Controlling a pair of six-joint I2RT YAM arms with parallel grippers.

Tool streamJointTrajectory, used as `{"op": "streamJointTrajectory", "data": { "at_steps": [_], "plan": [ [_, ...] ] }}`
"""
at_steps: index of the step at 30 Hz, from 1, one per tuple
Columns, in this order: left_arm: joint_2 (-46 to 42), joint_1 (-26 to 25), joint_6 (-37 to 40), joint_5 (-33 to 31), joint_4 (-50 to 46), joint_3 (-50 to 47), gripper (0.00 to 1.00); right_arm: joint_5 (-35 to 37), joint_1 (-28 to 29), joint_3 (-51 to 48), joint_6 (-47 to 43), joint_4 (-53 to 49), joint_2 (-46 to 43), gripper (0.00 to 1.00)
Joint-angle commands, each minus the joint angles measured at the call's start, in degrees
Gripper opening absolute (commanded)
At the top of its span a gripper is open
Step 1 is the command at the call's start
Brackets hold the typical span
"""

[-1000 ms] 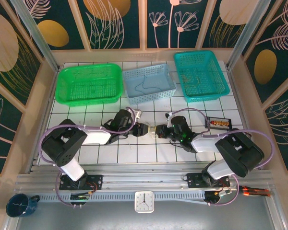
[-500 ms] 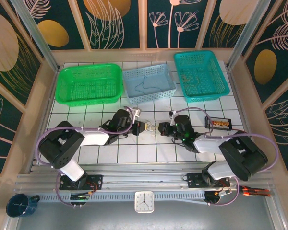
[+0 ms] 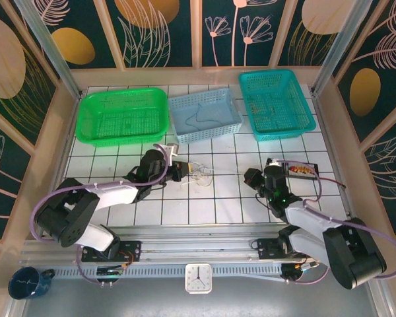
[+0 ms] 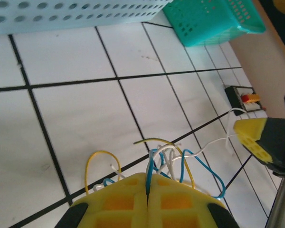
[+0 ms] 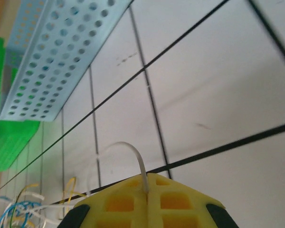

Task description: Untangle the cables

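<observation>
The cables [image 3: 199, 173] are a small tangle of thin blue, yellow and white wires on the white tiles left of centre. My left gripper [image 3: 179, 172] is at the tangle's left side. In the left wrist view its jaws [image 4: 147, 180] are shut on a blue wire, with the other loops [image 4: 173, 159] fanning out in front. My right gripper [image 3: 250, 176] is about two tiles to the right, shut on one white wire [image 5: 133, 151] that arcs up from its tip [image 5: 147, 183]. That white wire [image 4: 213, 142] runs from the tangle across to the right gripper's yellow finger [image 4: 254, 137].
Three baskets line the far side: green [image 3: 122, 115], light blue [image 3: 204, 115] with a thin wire in it, and teal [image 3: 276, 102]. A small black box [image 3: 300, 169] lies just right of the right arm. A clock [image 3: 198, 277] and a mug [image 3: 26, 282] sit beyond the near rail.
The left gripper has shut on the tangle and drawn back to the left. The right gripper has moved right with the white wire, so the two now stand about two tiles apart.
</observation>
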Motion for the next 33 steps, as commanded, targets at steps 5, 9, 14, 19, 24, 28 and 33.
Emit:
{"op": "streamJointTrajectory", "data": {
  "at_steps": [5,9,14,19,24,28,33],
  "plan": [
    [0.6,0.5,-1.8,-2.7,0.5,-1.6,0.0,7.8,-1.1,0.9,3.8,-7.4,-5.6,0.0],
    [1.1,0.5,-1.9,-2.7,0.6,-1.5,0.0,4.2,-1.1,3.0,1.3,-5.3,-5.1,0.0],
    [1.4,0.5,-1.6,-3.1,0.5,-1.6,0.02,-3.5,1.0,6.3,-3.6,0.2,-2.8,0.0],
    [2.3,0.5,-1.5,-3.7,0.5,-2.2,0.0,-6.4,5.0,14.6,-8.5,-1.2,-1.5,0.0],
    [3.6,0.5,-1.2,-4.2,0.7,-2.6,0.0,-8.0,6.2,27.9,-11.8,-6.0,-0.4,0.0],
    [4.7,0.5,-1.3,-4.4,1.1,-3.0,0.0,-6.8,6.3,38.3,-14.0,-8.7,-0.8,0.0],
    [5.5,0.5,-1.7,-4.5,1.8,-3.7,0.0,-3.5,6.2,45.7,-16.4,-8.5,-3.1,0.0]
  ]
}}
